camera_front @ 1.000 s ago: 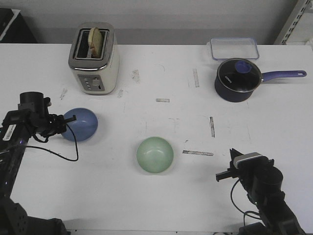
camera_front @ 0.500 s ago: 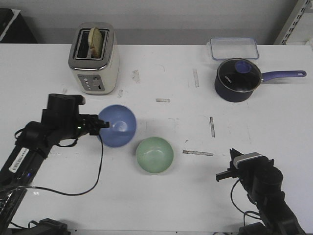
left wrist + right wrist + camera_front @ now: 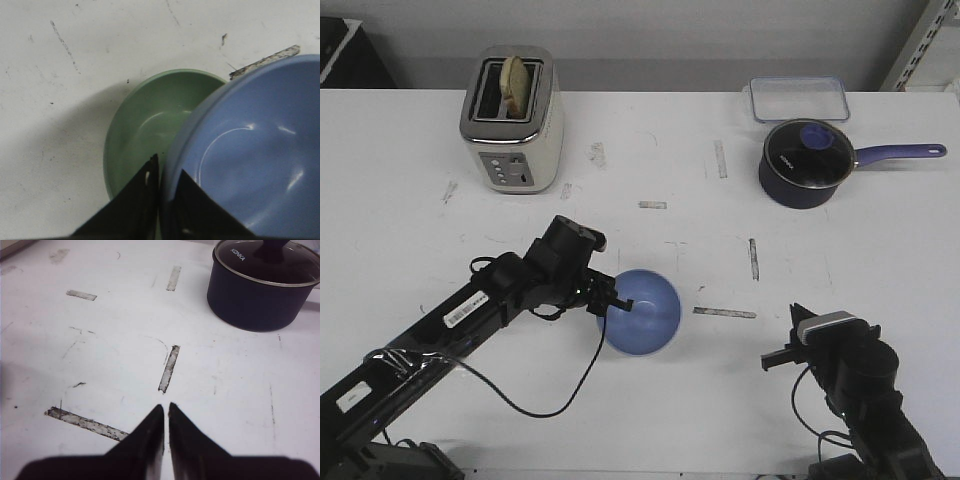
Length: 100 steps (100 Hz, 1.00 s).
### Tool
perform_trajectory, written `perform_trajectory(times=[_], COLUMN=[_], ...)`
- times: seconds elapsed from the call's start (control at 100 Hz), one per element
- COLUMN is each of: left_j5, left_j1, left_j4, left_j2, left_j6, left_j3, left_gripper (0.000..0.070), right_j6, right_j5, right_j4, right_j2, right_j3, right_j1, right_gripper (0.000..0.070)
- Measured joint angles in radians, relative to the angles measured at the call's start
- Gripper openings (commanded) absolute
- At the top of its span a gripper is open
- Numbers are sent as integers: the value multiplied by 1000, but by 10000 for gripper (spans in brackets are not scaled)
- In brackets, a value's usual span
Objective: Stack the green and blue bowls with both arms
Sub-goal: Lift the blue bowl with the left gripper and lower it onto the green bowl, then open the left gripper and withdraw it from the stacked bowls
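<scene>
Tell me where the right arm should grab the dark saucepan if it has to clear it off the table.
Grip the long purple handle of the saucepan; it sticks out level toward the robot's right, free of the clear container behind. Come from above with the fingers across the handle. The round lidded body looks too wide for the right gripper.

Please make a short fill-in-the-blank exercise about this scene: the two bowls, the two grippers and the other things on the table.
1. The left gripper pinches the rim of the ____ bowl.
2. In the left wrist view, the bowl beneath it is ____.
3. The right gripper holds ____.
4. The toaster holds a slice of ____.

Missing words: blue; green; nothing; bread
</scene>
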Motion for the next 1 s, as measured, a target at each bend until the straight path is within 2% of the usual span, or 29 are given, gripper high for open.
perform_trajectory(times=[0.19, 0.52, 0.57, 0.73, 0.78, 0.82, 1.0], left_j5=[-14, -14, -14, -13, -13, -13, -13], left_j1=[0, 0, 0, 0, 0, 0, 0], left_j4=[27, -8, -7, 19, 31, 31, 25], left_j2=[58, 65, 65, 65, 65, 65, 65], left_j6=[0, 21, 23, 23, 23, 22, 21], left_j3=[0, 0, 0, 0, 0, 2, 84], left_gripper=[0, 10, 76, 469, 556, 586, 579], right_j6=[0, 0, 0, 0, 0, 0, 0], right_j5=[0, 0, 0, 0, 0, 0, 0], right_j4=[0, 0, 0, 0, 0, 0, 0], right_j2=[0, 0, 0, 0, 0, 0, 0], right_j3=[0, 0, 0, 0, 0, 0, 0], right_j1=[0, 0, 0, 0, 0, 0, 0], right_gripper=[5, 5, 5, 5, 5, 5, 5])
